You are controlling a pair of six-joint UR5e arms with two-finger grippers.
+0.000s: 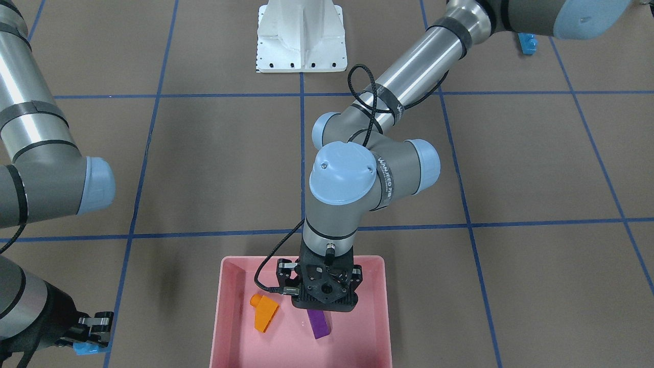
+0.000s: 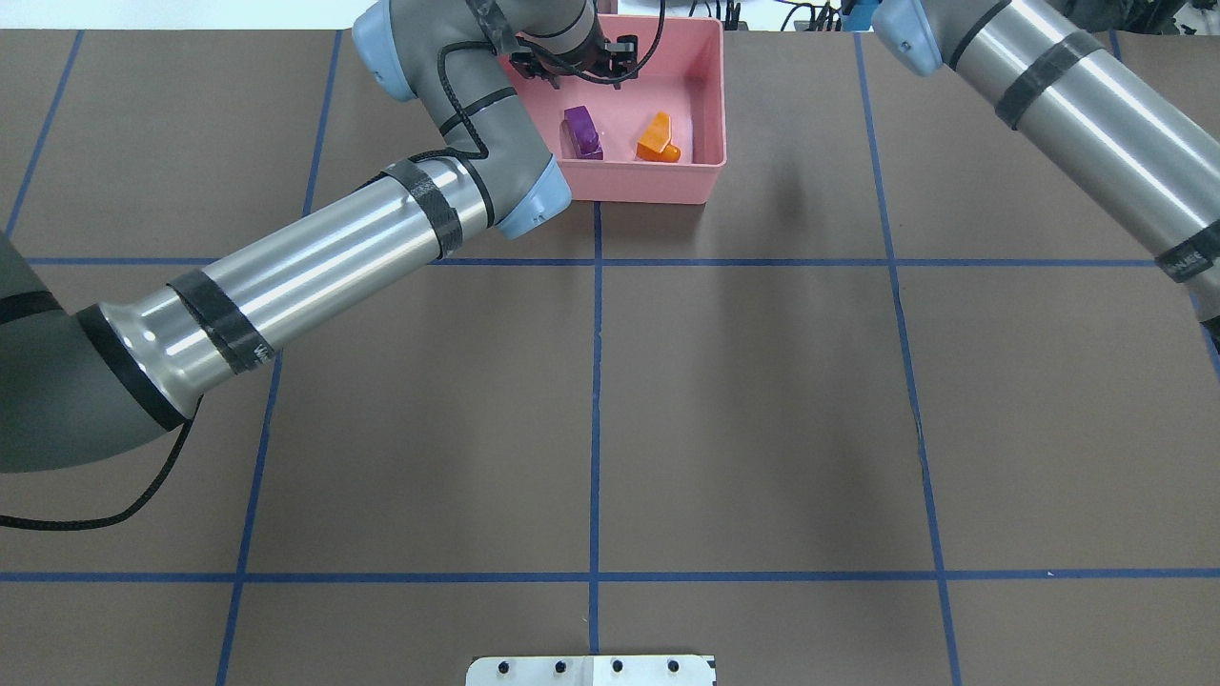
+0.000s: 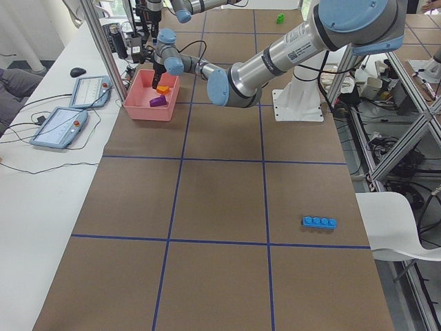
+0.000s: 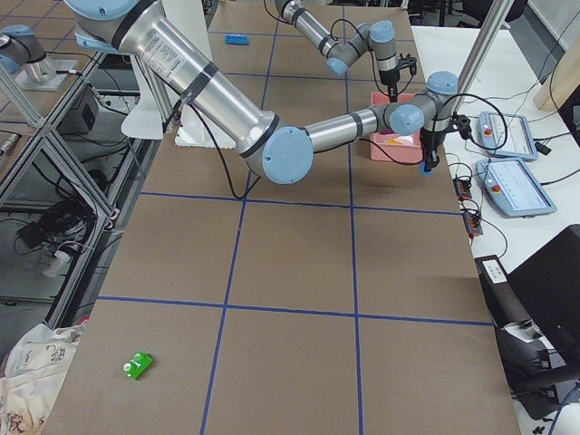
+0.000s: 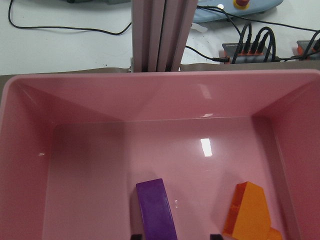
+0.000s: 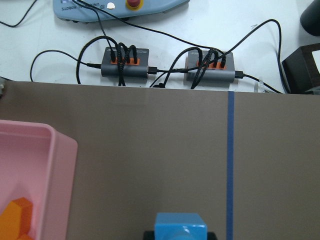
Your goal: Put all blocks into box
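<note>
Over the box (image 2: 648, 186) | left gripper (image 1: 323, 305) is spread wide, purple block (image 1: 319, 326) ungripped beneath | small light-blue block (image 1: 84, 349) is clenched by right gripper (image 6: 180, 235), outside box wall.

Your box (image 2: 658, 186) holds the long block (image 2: 581, 131) on the robot's left and the sloped block (image 2: 658, 140) beside it. Right of the box, the right gripper (image 6: 180, 235) holds a small block (image 6: 180, 224). The four-stud block (image 3: 319, 222) lies well apart, toward the table's left end.
</note>
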